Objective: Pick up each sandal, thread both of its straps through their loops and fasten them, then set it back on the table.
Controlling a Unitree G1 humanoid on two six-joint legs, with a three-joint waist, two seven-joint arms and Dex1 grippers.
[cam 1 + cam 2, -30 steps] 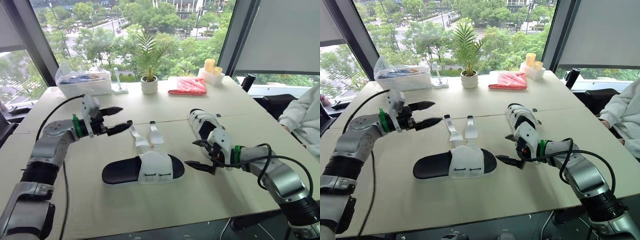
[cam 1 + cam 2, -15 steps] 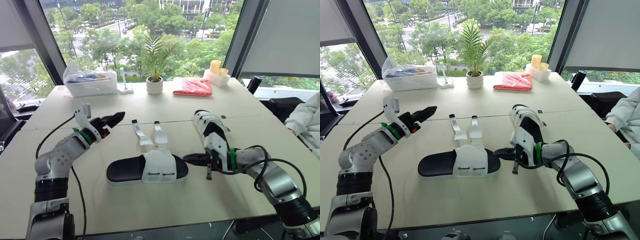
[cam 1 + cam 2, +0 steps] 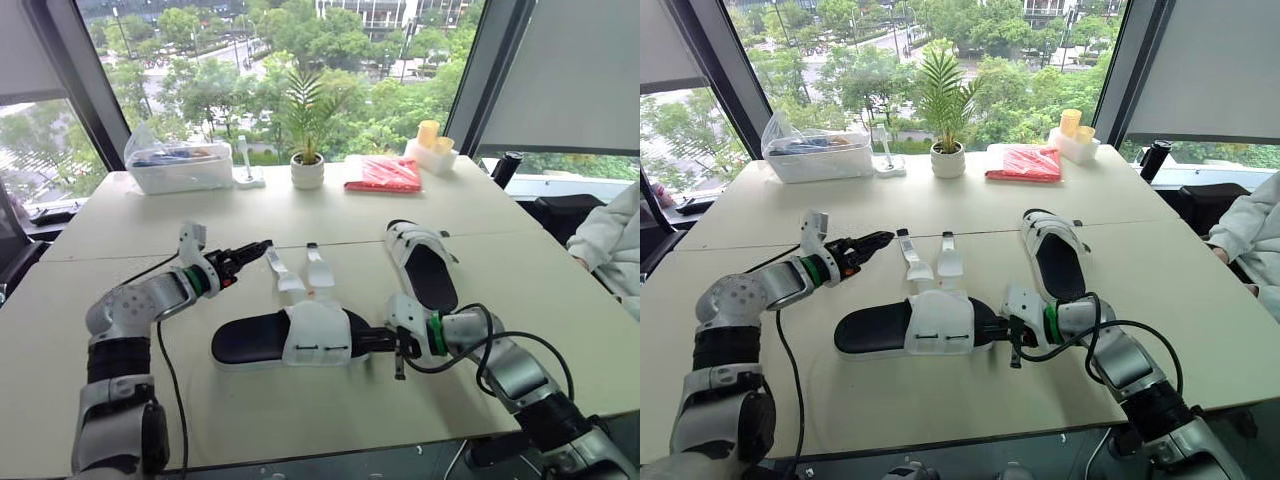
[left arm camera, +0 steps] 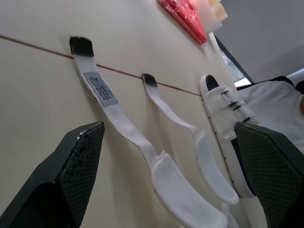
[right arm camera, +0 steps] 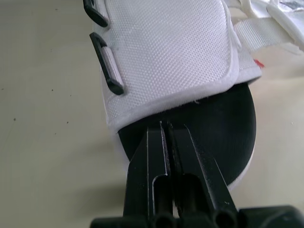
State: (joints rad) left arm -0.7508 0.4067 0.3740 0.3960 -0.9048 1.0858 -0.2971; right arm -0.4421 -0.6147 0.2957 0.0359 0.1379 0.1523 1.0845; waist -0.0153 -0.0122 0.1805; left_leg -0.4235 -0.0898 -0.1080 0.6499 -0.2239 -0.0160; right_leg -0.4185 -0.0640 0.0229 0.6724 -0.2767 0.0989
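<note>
Two unthreaded straps [image 3: 290,274] lie before the spread left claw [image 3: 258,252] — right claw [image 3: 367,340], pressed together, likely braces the sandal [image 3: 300,335] at its end.

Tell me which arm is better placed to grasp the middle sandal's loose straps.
Left. The left hand, open, points at the two loose white fabric straps close by; the right hand is shut against the black-soled white sandal.

Tally: two black-soled sandals with white fabric uppers [image 3: 250,340] [image 3: 430,275], two loose white straps [image 3: 283,272] [image 3: 316,268], one green potted plant [image 3: 306,172], one clear plastic tub [image 3: 180,168], one flat red packet [image 3: 383,173], two yellow cylinders [image 3: 428,133].
</note>
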